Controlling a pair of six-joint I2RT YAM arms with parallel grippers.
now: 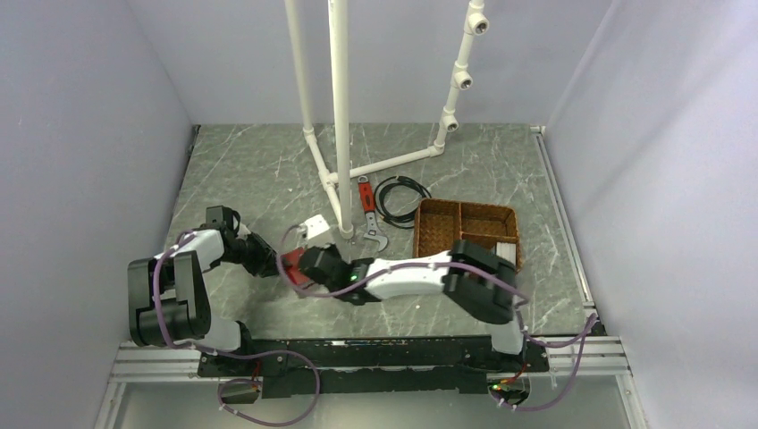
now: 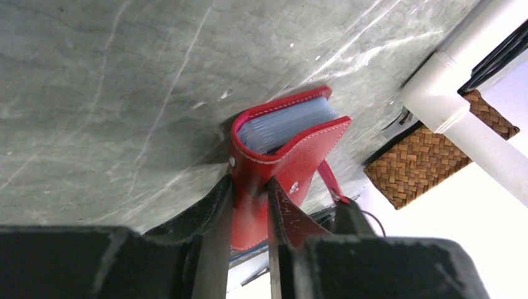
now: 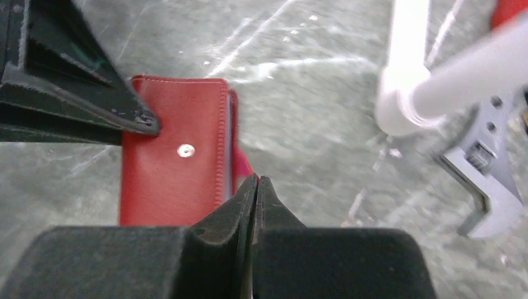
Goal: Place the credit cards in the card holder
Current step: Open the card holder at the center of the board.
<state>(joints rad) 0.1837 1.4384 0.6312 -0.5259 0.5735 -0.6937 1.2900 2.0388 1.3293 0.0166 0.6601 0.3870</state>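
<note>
Both arms reach inward over the grey marbled table (image 1: 268,170). The left gripper (image 1: 271,264) and right gripper (image 1: 306,268) meet at the red card holder (image 1: 292,265), one on each side, the grip itself hidden. The right gripper's white camera mount shows just behind them, near the foot of the white pipe frame (image 1: 340,116). Right of the pipe: red-handled adjustable wrench (image 1: 367,214), coiled black cable (image 1: 400,198), brown woven divided tray (image 1: 438,232) with a pale flat item (image 1: 506,251) in its right compartment.
</note>
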